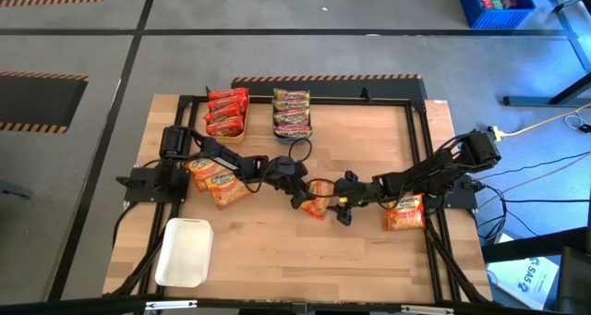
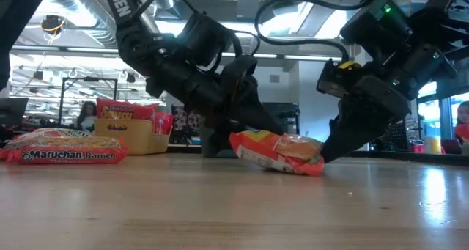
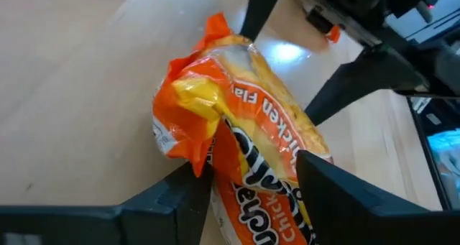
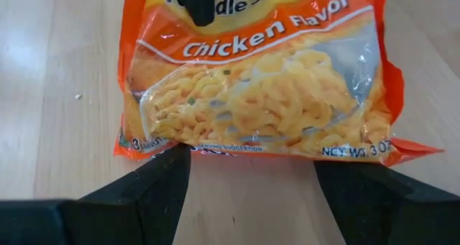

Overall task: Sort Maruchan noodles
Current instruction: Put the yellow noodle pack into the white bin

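Fingers first: my left gripper [image 1: 309, 202] has its two fingers [image 3: 190, 195] half open on either side of the orange chicken packet [image 1: 317, 204], closing around the crinkly end but not yet pinching it. The packet sits mid-bench with one end lifted a bit off the wood, the other end down. My right gripper [image 1: 340, 207] is just beside it from the other side, fingers [image 4: 154, 184] spread wide with the packet's edge sitting in front of the gap, not squeezed as far as I can see. Both arms are stretched low and inward over the bench [image 1: 277, 260], meeting in the middle, wrists angled down.

Other stuff: two more orange packets [image 1: 217, 181] under my left arm, one [image 1: 404, 213] by my right arm, red ones in the yellow tray [image 1: 226, 112], green-edged ones in the dark tray [image 1: 292, 114], and a white tray [image 1: 185, 252] near the front left.
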